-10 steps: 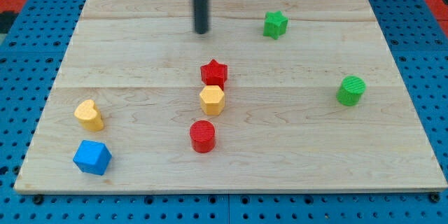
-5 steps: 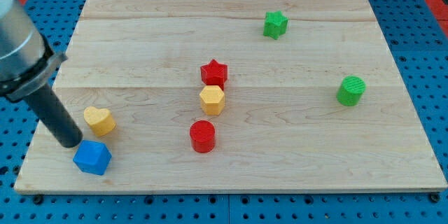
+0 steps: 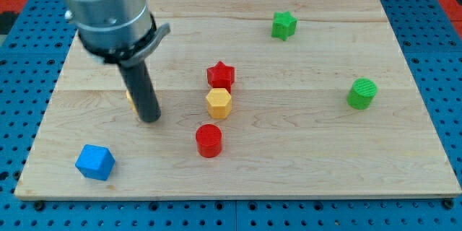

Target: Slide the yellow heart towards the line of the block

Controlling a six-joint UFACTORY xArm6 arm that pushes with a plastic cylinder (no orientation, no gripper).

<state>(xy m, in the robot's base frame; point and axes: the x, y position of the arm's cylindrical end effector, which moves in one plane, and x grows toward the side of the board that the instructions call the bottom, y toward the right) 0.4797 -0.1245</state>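
My tip [image 3: 149, 118] rests on the board, left of the middle. The yellow heart [image 3: 130, 97] is almost wholly hidden behind the rod; only a sliver shows at the rod's left edge. To the tip's right, three blocks stand in a near-vertical line: a red star [image 3: 221, 75], a yellow hexagon [image 3: 218, 103] and a red cylinder [image 3: 208, 140]. The tip is about a hundred pixels to the left of the yellow hexagon.
A blue cube [image 3: 95, 162] lies near the board's bottom left corner. A green star [image 3: 284, 24] sits near the top, right of centre. A green cylinder [image 3: 362, 93] stands at the right. The arm's grey body [image 3: 105, 11] covers the board's top left.
The rod has swept from the left edge towards the middle. The yellow heart has gone up and right with it and is now mostly hidden. The other blocks have not moved.
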